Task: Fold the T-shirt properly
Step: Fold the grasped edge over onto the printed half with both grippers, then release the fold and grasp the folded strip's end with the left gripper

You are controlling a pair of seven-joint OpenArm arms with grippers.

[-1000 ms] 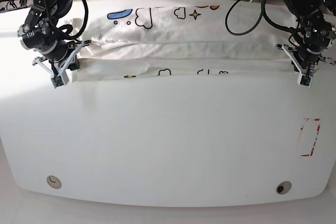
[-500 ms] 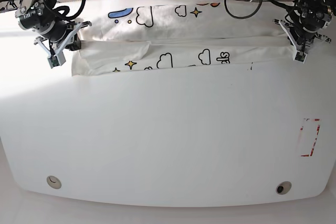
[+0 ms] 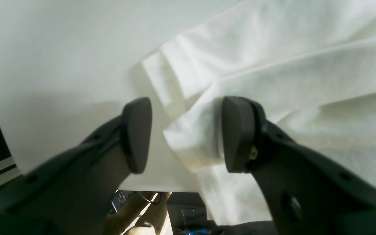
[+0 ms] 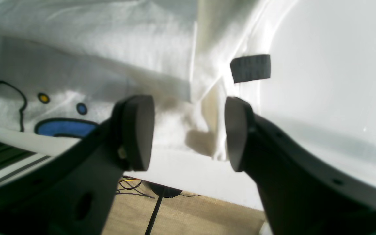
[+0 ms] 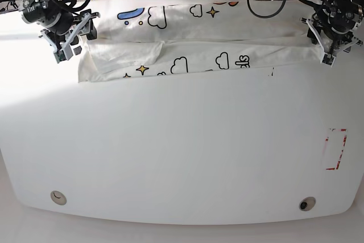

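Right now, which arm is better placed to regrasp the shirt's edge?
Either, probably: the left gripper is open with a T-shirt corner between its fingertips; the right gripper is open with a folded edge between its own.

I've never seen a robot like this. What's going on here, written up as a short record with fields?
Surface: white table
Item: T-shirt, white with cartoon prints, lying along the far edge as a long band
Left hand: open, over the shirt's end, cloth corner between its fingers
Right hand: open, over the other end, near a blue print
Also there: red-marked rectangle on the table
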